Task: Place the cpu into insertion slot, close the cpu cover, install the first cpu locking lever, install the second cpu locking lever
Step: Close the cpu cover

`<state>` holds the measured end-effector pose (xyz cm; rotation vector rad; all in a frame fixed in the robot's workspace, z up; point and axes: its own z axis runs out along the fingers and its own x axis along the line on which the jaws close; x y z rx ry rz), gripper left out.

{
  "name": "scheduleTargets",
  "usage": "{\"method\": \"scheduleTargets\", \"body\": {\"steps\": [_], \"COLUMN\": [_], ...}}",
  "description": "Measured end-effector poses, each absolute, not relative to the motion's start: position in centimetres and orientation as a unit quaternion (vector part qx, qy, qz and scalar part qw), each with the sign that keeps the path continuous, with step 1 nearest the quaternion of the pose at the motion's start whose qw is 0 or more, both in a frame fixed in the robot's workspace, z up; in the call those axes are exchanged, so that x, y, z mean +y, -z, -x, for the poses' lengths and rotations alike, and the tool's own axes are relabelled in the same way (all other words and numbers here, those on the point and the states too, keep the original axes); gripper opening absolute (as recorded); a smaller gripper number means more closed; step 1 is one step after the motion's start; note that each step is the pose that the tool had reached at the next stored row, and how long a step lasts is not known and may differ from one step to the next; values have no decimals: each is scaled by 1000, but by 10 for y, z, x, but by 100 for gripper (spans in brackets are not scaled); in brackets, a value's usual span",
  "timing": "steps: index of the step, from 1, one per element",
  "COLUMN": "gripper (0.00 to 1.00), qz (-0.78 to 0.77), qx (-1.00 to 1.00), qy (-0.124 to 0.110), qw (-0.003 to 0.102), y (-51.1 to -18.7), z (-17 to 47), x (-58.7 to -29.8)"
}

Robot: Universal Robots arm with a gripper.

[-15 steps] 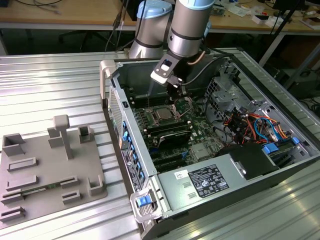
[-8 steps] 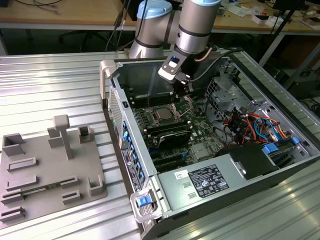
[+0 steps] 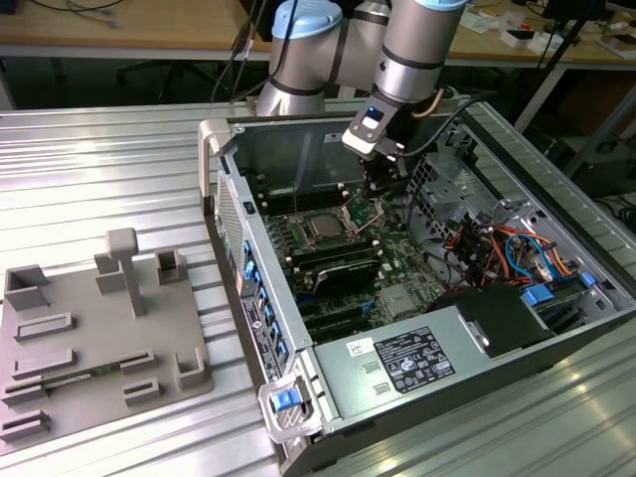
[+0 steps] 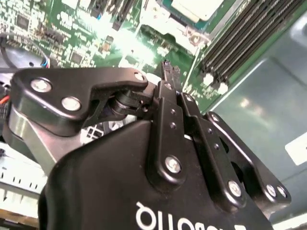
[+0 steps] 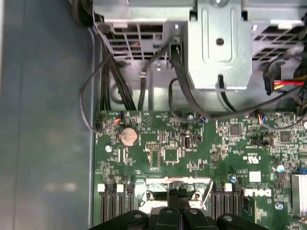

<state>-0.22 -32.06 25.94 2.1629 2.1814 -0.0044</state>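
**Fingers pressed together, poised beside the socket**

Here we are inside the open computer case (image 3: 328, 393), and the gripper (image 3: 382, 187) is down low over the green motherboard (image 3: 397, 260), close to the case's far wall. In both wrist views its two black fingers (image 5: 173, 197) are side by side, pressed together with barely a dark line between them. Nothing shows between the tips! In the second wrist view the gripper (image 4: 167, 68) narrows to one point above a bright patch of board. Whether the tips actually touch anything beneath them, I cannot tell.

Now the chip. The cpu (image 3: 323, 228) lies flat with its silver-grey top up, seated in the insertion slot (image 4: 178, 28), whose metal rim runs along its edge. In the exterior view the cpu sits just toward the exterior view's left of the gripper and a little nearer the camera: near it, but apart. The second wrist view agrees, with the cpu (image 4: 197, 6) beyond the fingertips and the rim and a strip of board between the two. Long black memory slots (image 4: 242, 36) run alongside the socket.

Around the arm, the first wrist view shows a coin battery (image 5: 128, 136) on the board, with a grey metal drive cage (image 5: 218, 50) and dark cables (image 5: 115, 86) behind it. Outside the case, on the ribbed metal table (image 3: 109, 169), a grey fixture plate (image 3: 94, 343) lies well away at the exterior view's left.
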Motion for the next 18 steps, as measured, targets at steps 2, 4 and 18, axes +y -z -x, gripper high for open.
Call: {"method": "scheduleTargets", "body": {"steps": [2,4,18], "gripper": [11,11,11], "qz": [-704,-704,-704], "qx": [710,710,710], "qy": [2,2,3], "qw": [35,36,35], "y": [-260,-262,-264], "z": [-1,-5,-32], "x": [-320,-320,-320]}}
